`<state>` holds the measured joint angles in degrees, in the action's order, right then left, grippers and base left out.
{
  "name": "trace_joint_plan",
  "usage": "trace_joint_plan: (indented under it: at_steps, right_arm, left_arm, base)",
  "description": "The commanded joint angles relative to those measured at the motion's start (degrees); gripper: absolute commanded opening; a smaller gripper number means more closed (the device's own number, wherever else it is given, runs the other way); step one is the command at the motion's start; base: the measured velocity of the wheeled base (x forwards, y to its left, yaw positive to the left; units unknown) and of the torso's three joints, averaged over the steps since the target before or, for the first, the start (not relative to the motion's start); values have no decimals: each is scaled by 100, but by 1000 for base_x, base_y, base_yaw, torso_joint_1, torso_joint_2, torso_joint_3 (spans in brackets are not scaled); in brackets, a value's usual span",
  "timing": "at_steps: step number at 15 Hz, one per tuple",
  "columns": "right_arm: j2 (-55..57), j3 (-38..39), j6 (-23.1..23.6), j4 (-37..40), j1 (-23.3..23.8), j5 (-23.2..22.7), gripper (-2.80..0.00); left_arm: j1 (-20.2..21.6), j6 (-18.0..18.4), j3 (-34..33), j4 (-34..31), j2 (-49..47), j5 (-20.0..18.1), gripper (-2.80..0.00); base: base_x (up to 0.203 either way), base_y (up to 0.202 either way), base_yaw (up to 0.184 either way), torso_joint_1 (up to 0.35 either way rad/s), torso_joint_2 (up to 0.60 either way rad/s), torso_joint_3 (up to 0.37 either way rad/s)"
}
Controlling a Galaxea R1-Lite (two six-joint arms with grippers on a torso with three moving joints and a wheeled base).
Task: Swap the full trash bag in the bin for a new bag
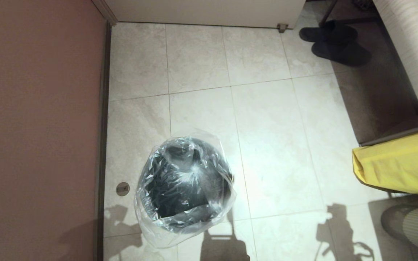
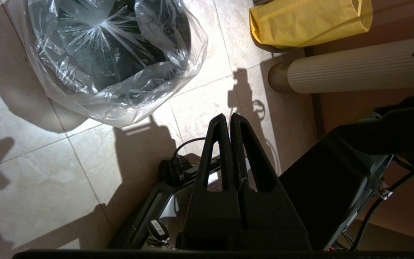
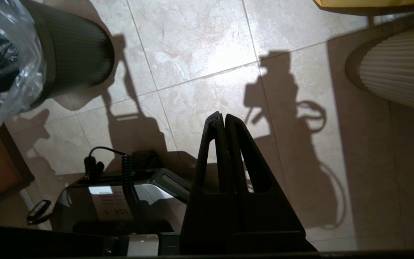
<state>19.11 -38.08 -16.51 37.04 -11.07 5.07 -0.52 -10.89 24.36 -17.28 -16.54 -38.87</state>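
The bin point(image 1: 189, 177) is standing upright on the tiled floor point(image 1: 267, 145), mouth facing up, close to the brown wall point(image 1: 38, 127) at the floor's left edge. The new bag point(image 1: 180, 224) is lining it, its rim draping outside all round. Open floor is lying beyond and to the right, up to the yellow sack point(image 1: 397, 166). The left gripper point(image 2: 227, 120) and right gripper point(image 3: 220, 118) are hanging low over the floor near the robot's base, both fully closed and holding nothing.
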Motion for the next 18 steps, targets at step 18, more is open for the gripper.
trace_joint_plan:
  at_steps: [18]
  right_arm:
    - [-308, 1101, 783, -1217, 627, 269, -280]
  left_arm:
    - [17, 622, -1622, 1128, 1654, 2372, -280]
  base:
    - [0, 0, 0, 0, 0, 0]
